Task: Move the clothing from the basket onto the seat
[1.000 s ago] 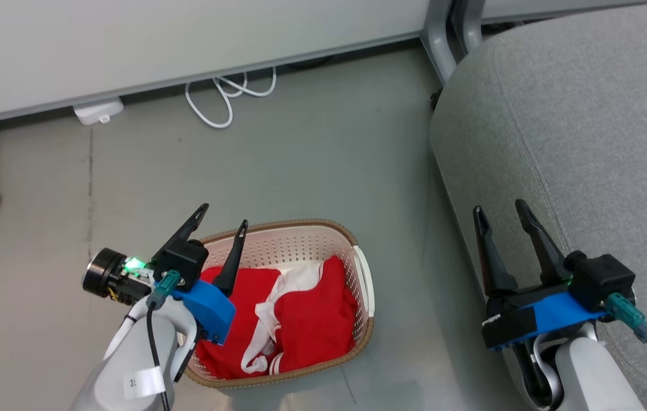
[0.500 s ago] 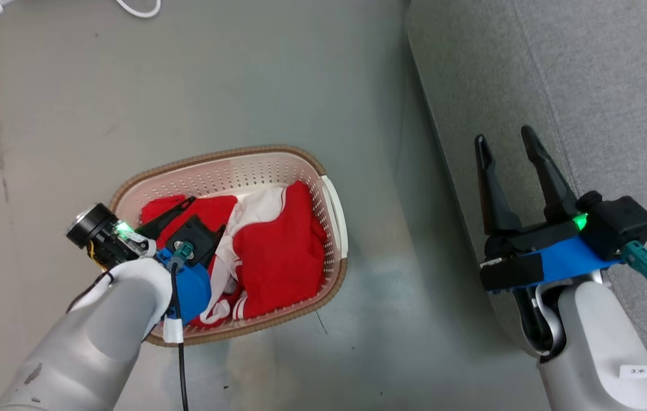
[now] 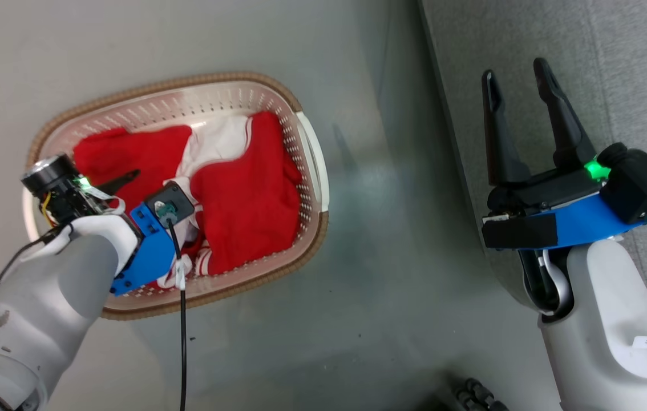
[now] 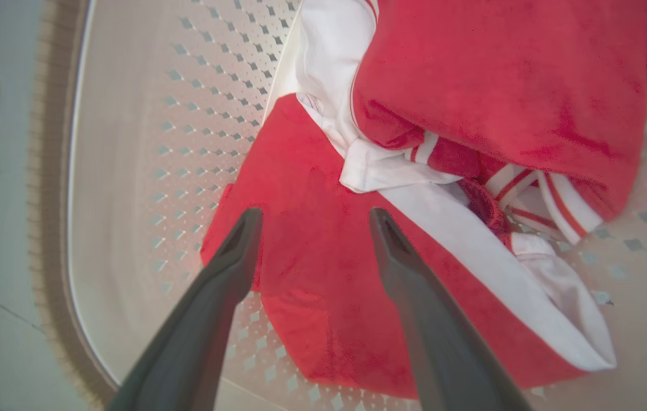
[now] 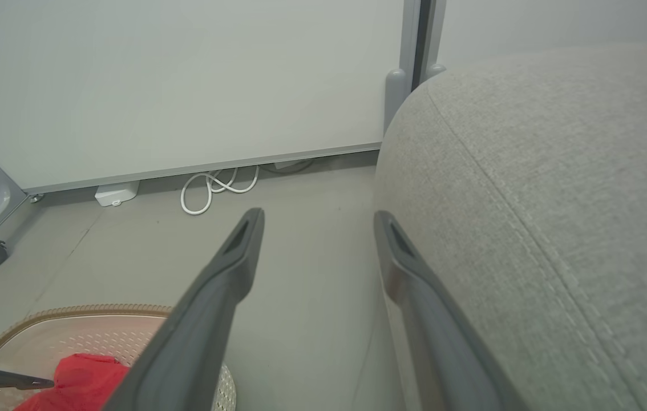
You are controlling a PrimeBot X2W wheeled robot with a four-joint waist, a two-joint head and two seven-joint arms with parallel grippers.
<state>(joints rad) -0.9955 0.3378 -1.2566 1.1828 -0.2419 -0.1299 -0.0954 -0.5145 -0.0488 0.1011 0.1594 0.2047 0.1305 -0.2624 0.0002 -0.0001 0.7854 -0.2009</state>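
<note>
Inside the basket (image 3: pixel 198 105) the clothes (image 3: pixel 243 194) lie bunched — our left claw (image 4: pixel 315 217), open, hangs just over them. We shd sink deeper & pinch thick red cloth, not plastic. Our right claw (image 3: pixel 514 71), open too, sits beyond the basket by the seat (image 3: pixel 614 57).

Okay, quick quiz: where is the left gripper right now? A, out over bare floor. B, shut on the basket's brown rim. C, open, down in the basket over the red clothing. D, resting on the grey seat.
C: the left wrist view shows the left gripper with its fingers spread apart over the red clothing, within the perforated walls of the basket.
</note>
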